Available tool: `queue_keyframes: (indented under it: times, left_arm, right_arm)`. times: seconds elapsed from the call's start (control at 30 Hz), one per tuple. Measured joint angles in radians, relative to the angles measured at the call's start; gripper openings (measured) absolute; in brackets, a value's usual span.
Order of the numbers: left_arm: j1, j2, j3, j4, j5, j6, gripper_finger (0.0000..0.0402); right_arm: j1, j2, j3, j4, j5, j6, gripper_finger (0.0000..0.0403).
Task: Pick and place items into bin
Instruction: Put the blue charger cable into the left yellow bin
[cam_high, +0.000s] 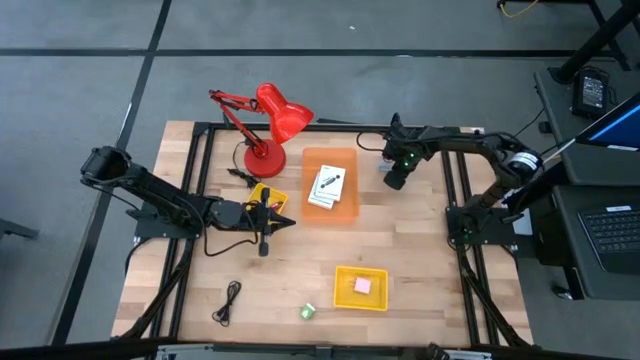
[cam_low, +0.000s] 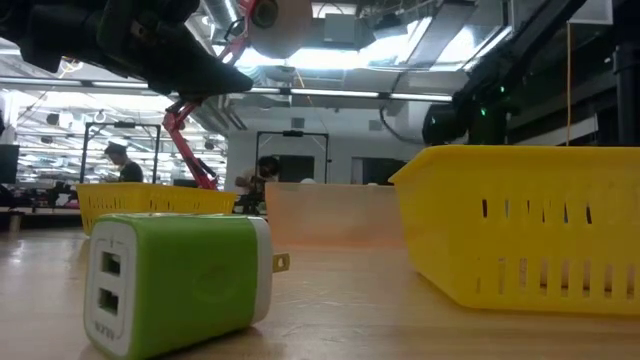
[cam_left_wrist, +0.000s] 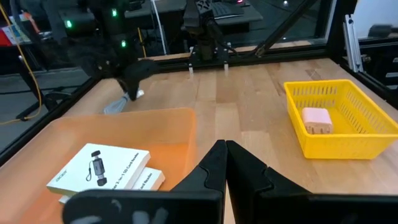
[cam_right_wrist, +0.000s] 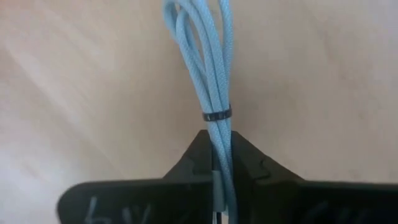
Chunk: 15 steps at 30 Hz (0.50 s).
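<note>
My right gripper (cam_high: 395, 180) stands to the right of the orange bin (cam_high: 345, 160), pointing down and shut on a bundled light blue cord (cam_right_wrist: 214, 74). In the left wrist view that gripper (cam_left_wrist: 134, 87) shows with the cord (cam_left_wrist: 120, 104) below it. Two white cards (cam_high: 327, 188) lie in the bin. My left gripper (cam_high: 277, 222) is shut with nothing in it, left of the bin. A pink block (cam_high: 361, 286) lies in a yellow basket (cam_high: 345, 300). A green block (cam_high: 308, 311) and a black cord (cam_high: 230, 300) lie near the table's front. My right gripper pinches the blue cord bundle between its two fingers just below the black tie (cam_right_wrist: 217, 115), at the strands (cam_right_wrist: 219, 146) near one end. The fingers come from above, pointing down. The loops stick out to the side, and their lower end (cam_left_wrist: 115, 108) is at the table top.
A red desk lamp (cam_high: 270, 125) stands at the back left of the bin. A small yellow tray (cam_high: 266, 195) sits beside my left gripper. In the low view the green block (cam_low: 175, 280) and the yellow basket (cam_low: 520, 230) stand close by.
</note>
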Motion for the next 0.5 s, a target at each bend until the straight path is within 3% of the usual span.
queue_keyframes:
  times: [0.5]
  left_arm:
    - [0.0, 0.0, 0.0, 0.0, 0.0, 0.0, 0.0003]
  right_arm:
    - [0.239, -0.3, 0.03, -0.093, 0.076, 0.125, 0.001]
